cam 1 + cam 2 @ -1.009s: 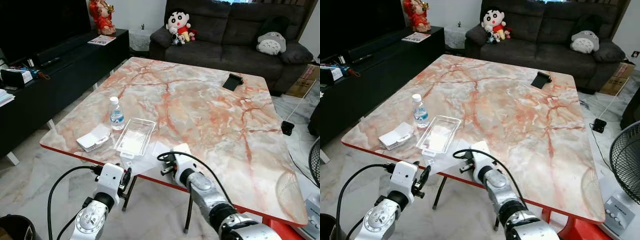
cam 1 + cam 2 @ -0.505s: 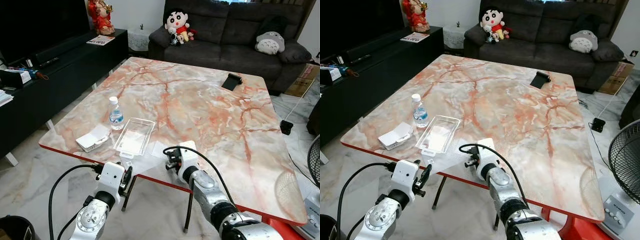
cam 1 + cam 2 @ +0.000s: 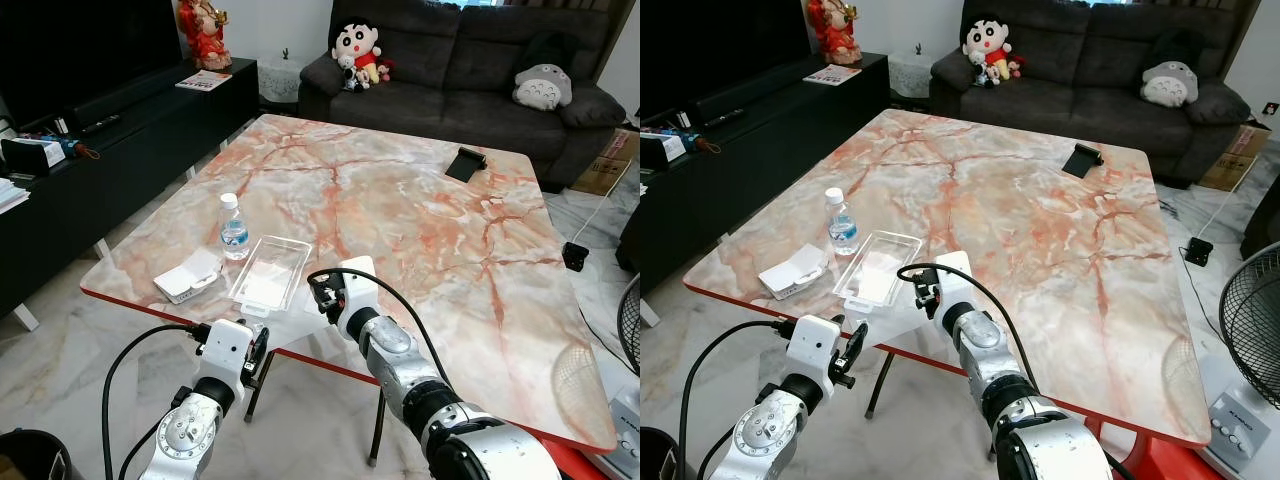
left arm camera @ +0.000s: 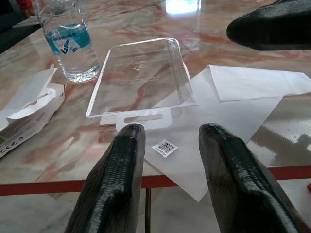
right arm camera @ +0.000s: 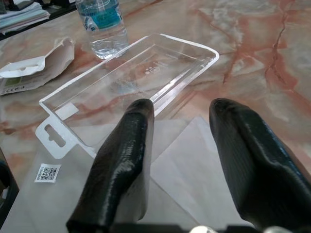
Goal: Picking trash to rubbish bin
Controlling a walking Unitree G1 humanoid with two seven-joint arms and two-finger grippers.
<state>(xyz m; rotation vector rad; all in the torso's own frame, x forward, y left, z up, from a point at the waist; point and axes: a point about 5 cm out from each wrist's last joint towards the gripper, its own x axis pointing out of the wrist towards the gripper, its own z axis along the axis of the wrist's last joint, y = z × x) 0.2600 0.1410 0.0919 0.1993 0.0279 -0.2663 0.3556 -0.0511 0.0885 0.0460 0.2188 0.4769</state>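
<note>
A marble surface (image 3: 420,220) with a red edge carries the trash near its front left corner: a clear plastic tray (image 3: 270,272), a water bottle (image 3: 233,228) standing upright just beside the tray's far left, a torn white carton (image 3: 187,276) lying left of the tray, and a thin clear sheet (image 4: 228,116) with a small QR sticker (image 4: 164,148) spread flat at the surface's edge, touching the tray's tabbed end. The right claw (image 5: 180,141) is over the surface just right of the tray, its two black fingers (image 5: 124,160) spread apart above the sheet and aimed at the tray's long side, gripping nothing. The left claw (image 4: 170,160) sits slightly above the surface's height at its front edge, fingers also spread and empty, pointed at the sticker and the tray's tab. A black phone-like object (image 3: 465,162) lies at the far side of the surface, well apart from the trash. A dark bin (image 3: 30,455) shows at the floor's lower left corner. Behind stand a dark sofa (image 3: 470,70) with plush toys (image 3: 356,48) and a black TV cabinet (image 3: 110,150); a fan (image 3: 1245,320) stands at the right.
</note>
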